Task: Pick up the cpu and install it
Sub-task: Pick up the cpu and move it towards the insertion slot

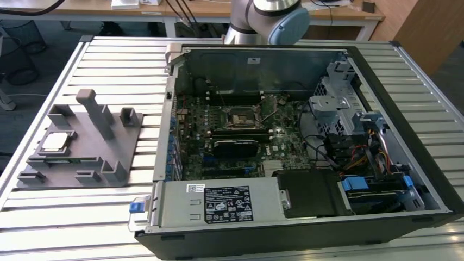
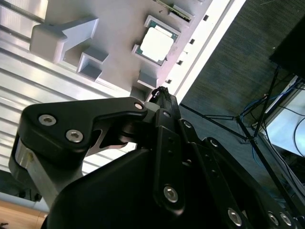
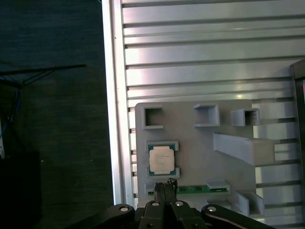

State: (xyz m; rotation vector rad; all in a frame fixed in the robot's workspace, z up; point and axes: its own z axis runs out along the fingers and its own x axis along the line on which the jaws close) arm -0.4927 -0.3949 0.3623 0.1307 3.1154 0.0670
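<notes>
The cpu (image 1: 56, 141), a small silvery square chip with a pale rim, lies flat in a seat of the grey fixture tray (image 1: 116, 157) at the exterior view's left. Both wrist views look down on the cpu (image 2: 156, 44) (image 3: 161, 159) from well above. My gripper (image 3: 165, 184) hangs over the tray's edge close to the chip, its black fingers (image 2: 162, 93) pressed together and shut on nothing. The dark metal-framed socket (image 1: 237, 119) sits in the middle of the motherboard (image 1: 283, 144) inside the open computer case.
The open case (image 1: 406, 163) lies on a slatted metal table (image 1: 94, 54), with tall walls, drive cages and cables at the exterior view's right. Upright grey posts (image 1: 94, 111) rise from the tray beside the chip. The arm's base (image 1: 264, 22) stands behind the case.
</notes>
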